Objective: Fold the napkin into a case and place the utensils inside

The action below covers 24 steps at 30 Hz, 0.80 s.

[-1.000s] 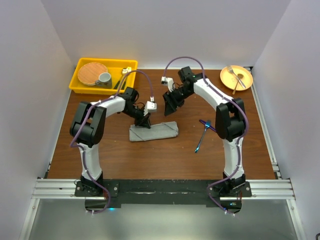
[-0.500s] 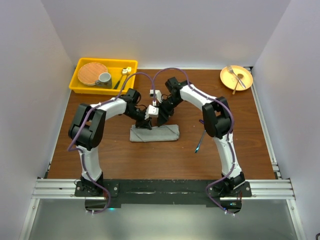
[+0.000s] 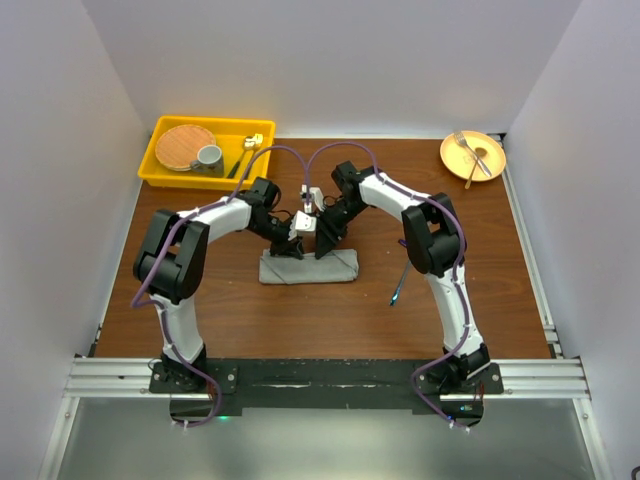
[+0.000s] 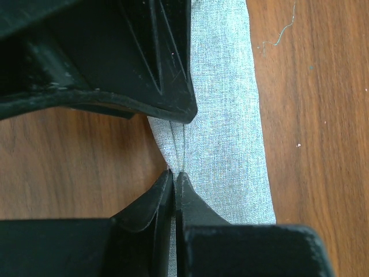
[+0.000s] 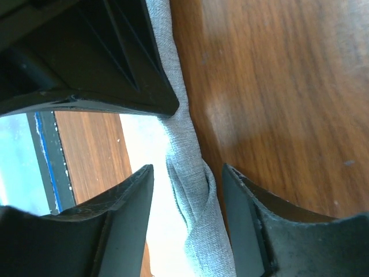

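Observation:
The napkin (image 3: 335, 266) lies mid-table, folded into a narrow grey oblong case. At the case's far edge, towards its left end, my left gripper (image 3: 288, 250) is shut on a pinch of the cloth (image 4: 225, 144), its tips (image 4: 174, 173) pressed together over a crease. Just to its right, my right gripper (image 3: 322, 245) stands open over the same edge. Its fingers (image 5: 138, 184) straddle a bunched ridge of napkin (image 5: 193, 190) without touching it. The blue and purple utensils (image 3: 401, 281) lie on the wood right of the napkin, partly hidden by my right arm.
A yellow bin (image 3: 160, 165) at the back left holds a woven disc (image 3: 185, 145), a grey cup (image 3: 209, 157) and gold-headed cutlery (image 3: 250, 145). An orange plate (image 3: 490, 165) with a silver fork (image 3: 468, 148) sits at the back right. White walls close in three sides.
My right arm swung left and down from above the table to the napkin's far edge beside the left gripper, and its jaws narrowed. The left gripper kept its pinch.

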Each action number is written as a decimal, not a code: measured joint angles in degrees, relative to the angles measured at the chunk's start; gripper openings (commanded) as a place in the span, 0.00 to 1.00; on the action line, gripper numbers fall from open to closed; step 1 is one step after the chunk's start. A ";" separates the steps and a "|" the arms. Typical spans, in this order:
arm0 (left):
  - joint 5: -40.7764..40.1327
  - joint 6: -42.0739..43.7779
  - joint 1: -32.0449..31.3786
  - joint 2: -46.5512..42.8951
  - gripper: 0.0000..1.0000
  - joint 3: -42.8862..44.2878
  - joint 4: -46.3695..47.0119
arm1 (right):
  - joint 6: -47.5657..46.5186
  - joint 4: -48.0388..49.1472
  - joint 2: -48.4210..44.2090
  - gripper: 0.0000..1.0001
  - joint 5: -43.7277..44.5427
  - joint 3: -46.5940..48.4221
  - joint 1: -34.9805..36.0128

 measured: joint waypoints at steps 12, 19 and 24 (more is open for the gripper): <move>0.00 -0.09 -0.02 -0.13 0.02 -0.13 1.03 | -0.33 -0.07 0.00 0.45 -1.66 -1.01 0.00; -0.04 -0.39 -0.02 -0.33 0.02 -0.70 2.01 | -0.46 0.09 0.00 0.36 -1.81 -1.66 0.00; -0.04 -1.33 -0.02 -0.39 0.02 -0.83 2.45 | -0.31 0.76 0.00 0.15 -1.66 -3.32 0.00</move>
